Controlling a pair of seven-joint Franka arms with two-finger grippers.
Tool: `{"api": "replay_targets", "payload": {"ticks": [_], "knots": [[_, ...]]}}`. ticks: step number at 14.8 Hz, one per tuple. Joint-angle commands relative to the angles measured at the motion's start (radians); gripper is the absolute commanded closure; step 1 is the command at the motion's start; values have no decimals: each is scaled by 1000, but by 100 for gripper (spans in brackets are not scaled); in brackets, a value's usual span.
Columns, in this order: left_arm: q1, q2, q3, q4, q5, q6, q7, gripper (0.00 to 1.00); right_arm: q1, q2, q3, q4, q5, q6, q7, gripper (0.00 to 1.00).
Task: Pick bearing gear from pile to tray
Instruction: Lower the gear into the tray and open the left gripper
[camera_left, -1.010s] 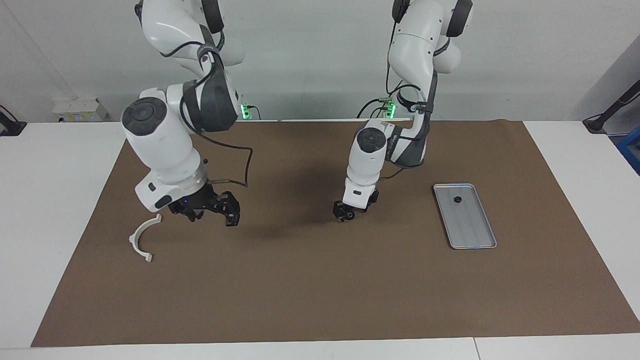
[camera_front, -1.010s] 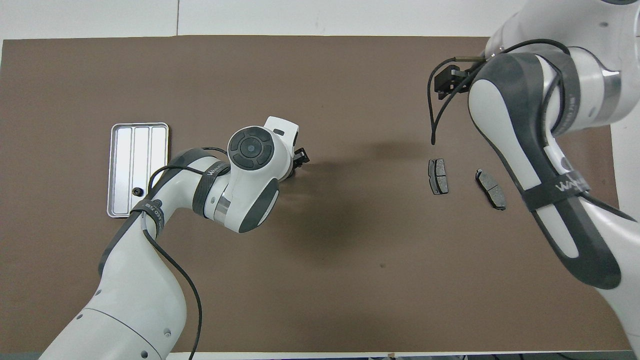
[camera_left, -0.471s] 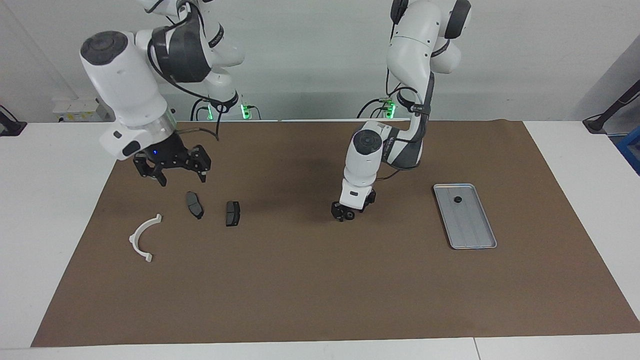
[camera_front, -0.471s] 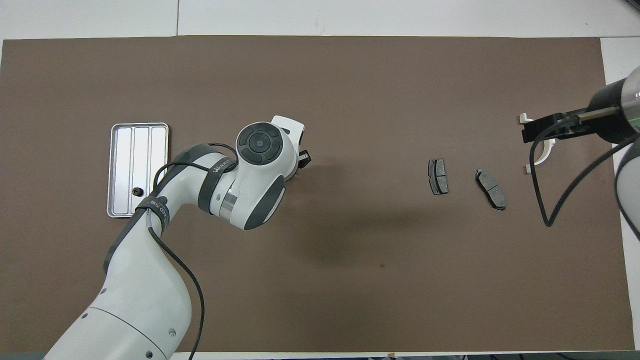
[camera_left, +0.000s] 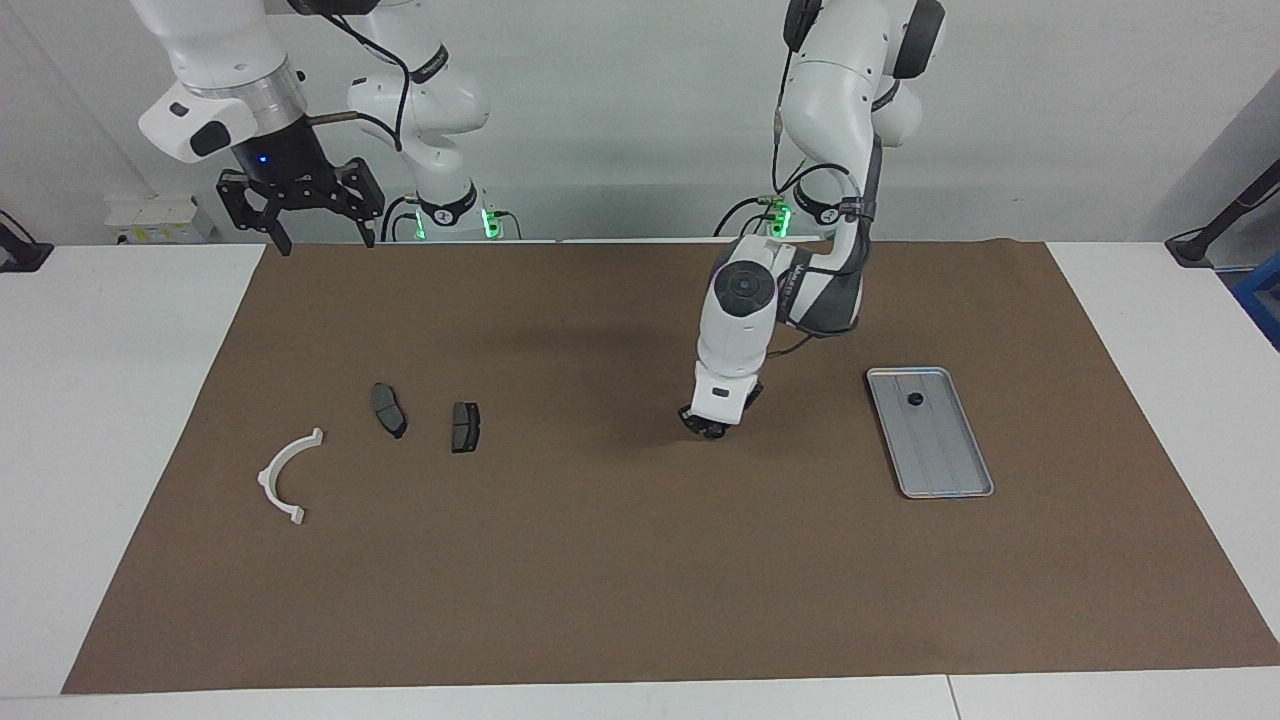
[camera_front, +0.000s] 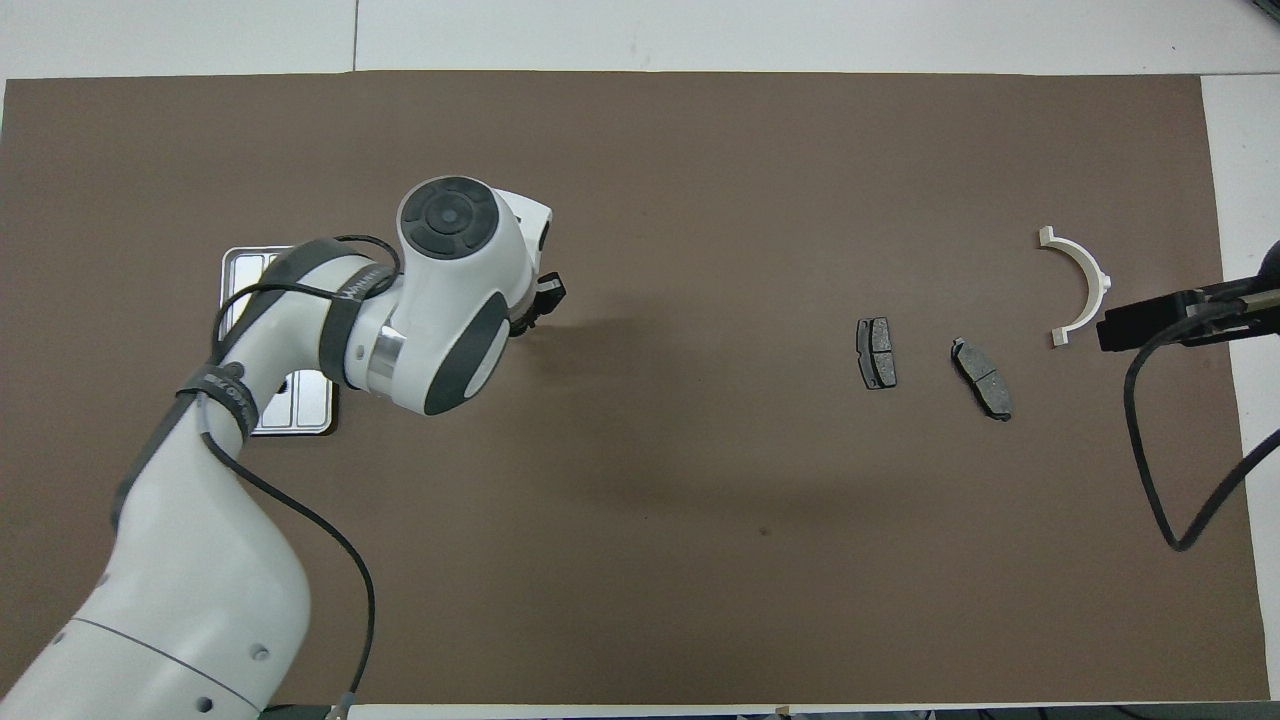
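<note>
My left gripper (camera_left: 712, 430) hangs low over the middle of the brown mat, shut on a small black bearing gear that barely shows between its fingertips. Toward the left arm's end lies the silver tray (camera_left: 945, 455), with one black gear (camera_left: 915, 399) at its end nearer the robots. In the overhead view my left arm covers most of the tray (camera_front: 238, 268). What is left of the pile lies toward the right arm's end: a white arc (camera_left: 267, 478) and two dark brake pads (camera_left: 388, 410) (camera_left: 465, 427). My right gripper (camera_left: 325, 240) is open and empty, raised high over the mat's edge.
A brown mat (camera_left: 640, 580) covers the table, with white tabletop showing at both ends. In the overhead view the brake pads (camera_front: 876, 352) (camera_front: 982, 377) and the white arc (camera_front: 1085, 275) lie apart from each other. A black cable (camera_front: 1150, 470) hangs from my right arm.
My left gripper closed on the gear and shifted a little toward the tray. My right arm rose and drew back toward its base, uncovering the brake pads.
</note>
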Motion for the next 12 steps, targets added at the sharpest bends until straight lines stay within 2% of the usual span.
{"api": "replay_targets", "payload": {"ticks": [1,4,6,9,12], "knots": [[176,-76,-13,-52,9,-43,287,100,-24,9,3,-4,-11,14,-25,0],[346,-76,-16,-65,1,-29,579,100,-23,13,3,-6,-11,36,-24,0],[400,-64,-13,-78,1,10,703,100,-20,13,3,-7,-20,39,-21,0],[427,-63,-13,-175,1,157,722,100,-18,13,3,-7,-45,50,-21,0],[422,-43,-13,-186,1,198,716,100,-10,12,4,-9,-63,51,-19,0]]}}
